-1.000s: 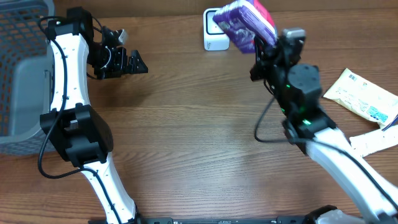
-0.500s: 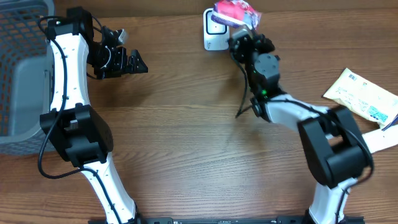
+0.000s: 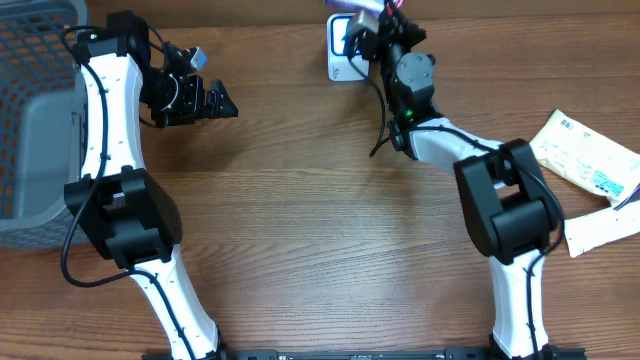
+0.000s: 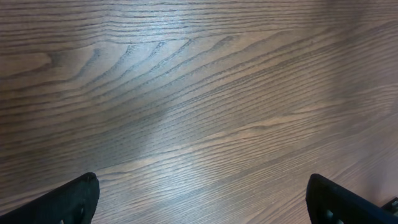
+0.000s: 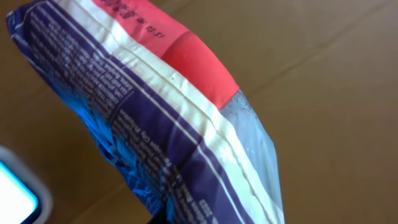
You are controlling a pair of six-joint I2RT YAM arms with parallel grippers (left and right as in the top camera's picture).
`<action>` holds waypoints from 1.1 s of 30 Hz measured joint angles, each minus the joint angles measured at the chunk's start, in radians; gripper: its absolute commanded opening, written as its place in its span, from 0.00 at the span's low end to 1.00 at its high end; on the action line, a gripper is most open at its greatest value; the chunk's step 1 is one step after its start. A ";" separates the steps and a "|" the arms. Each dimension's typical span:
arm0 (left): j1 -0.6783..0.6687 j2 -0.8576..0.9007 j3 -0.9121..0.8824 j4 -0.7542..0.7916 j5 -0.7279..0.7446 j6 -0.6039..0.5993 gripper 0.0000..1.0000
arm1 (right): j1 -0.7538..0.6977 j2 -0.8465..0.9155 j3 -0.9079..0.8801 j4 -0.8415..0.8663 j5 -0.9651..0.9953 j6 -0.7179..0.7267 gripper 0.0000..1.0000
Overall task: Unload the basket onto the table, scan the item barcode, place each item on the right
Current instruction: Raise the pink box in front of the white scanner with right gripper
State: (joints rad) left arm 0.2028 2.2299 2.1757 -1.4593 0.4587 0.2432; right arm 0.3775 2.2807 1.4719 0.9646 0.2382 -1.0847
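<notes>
At twelve o'clock on the table in the overhead view, the right gripper is clamped shut on the purple, white and red snack packet, holding it over the white scanner. From the wrist camera the packet fills the frame, its seamed and printed side in sight, with a lit corner of the scanner at seven o'clock. No barcode is legible, so I cannot tell whether it faces the window. By my reading, pick-up and carry are done; presenting the code and getting a read remain. The left gripper hangs at ten o'clock, jaws wide, empty. The grey mesh basket sits at nine o'clock; nothing shows in its visible part. Two pale packs lie at three o'clock.
</notes>
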 measured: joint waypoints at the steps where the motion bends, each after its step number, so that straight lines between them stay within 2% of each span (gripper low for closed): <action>1: 0.000 0.000 0.000 0.000 0.000 0.000 1.00 | 0.000 0.019 0.000 0.006 -0.004 -0.021 0.04; 11: 0.000 0.000 0.000 0.000 0.000 0.000 1.00 | 0.000 0.086 0.000 0.067 -0.052 -0.109 0.04; 21: 0.000 0.000 0.000 0.000 0.000 0.000 1.00 | 0.000 0.177 0.000 0.116 -0.078 -0.116 0.04; 28: 0.000 0.000 0.000 0.000 0.000 0.000 1.00 | 0.000 0.181 0.000 0.134 -0.077 -0.106 0.04; 33: 0.000 0.000 0.000 0.000 0.000 0.000 1.00 | 0.005 0.182 0.000 0.207 -0.040 -0.103 0.04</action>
State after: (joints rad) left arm 0.2028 2.2299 2.1757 -1.4593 0.4587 0.2432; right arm 0.3828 2.4622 1.4719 1.1717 0.1978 -1.1877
